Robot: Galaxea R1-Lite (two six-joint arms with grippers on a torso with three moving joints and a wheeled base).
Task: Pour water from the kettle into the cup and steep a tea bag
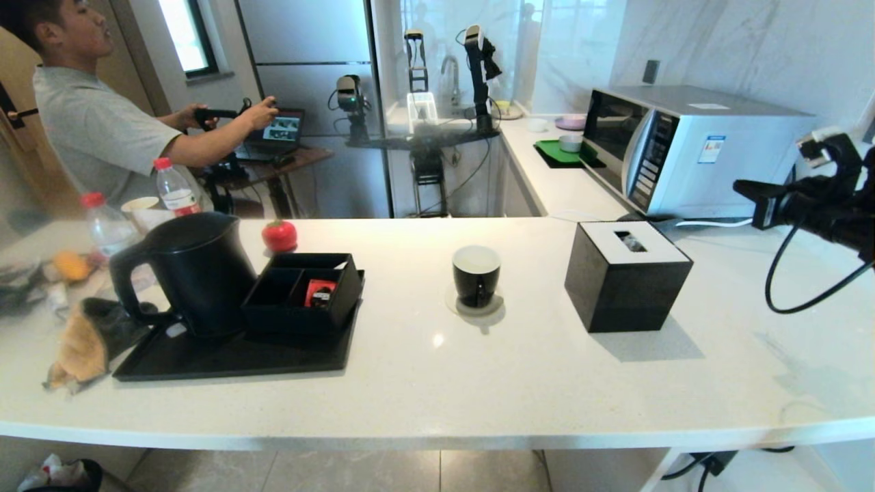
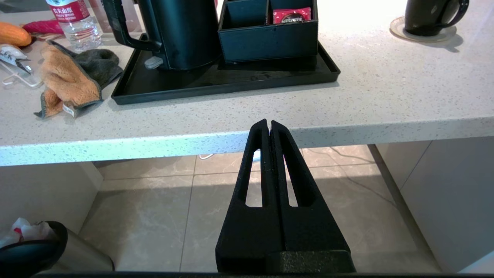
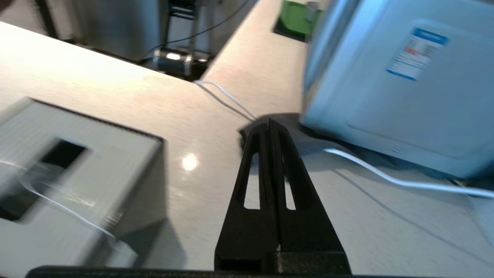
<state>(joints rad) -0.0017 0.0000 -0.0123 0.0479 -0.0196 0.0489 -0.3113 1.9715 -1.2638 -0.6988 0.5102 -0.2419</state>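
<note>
We've got the matte black kettle on the black tray near the counter's left end, black cup mid-counter. Left gripper clenched below the front edge, right gripper clenched empty beside the microwave.

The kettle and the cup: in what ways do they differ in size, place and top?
The kettle is far larger than the cup. The kettle stands on the black tray beside the divided box; the cup stands apart on a small round coaster. The kettle is closed by a lid; the cup is open, white inside. Both are black, upright, with a handle.
</note>
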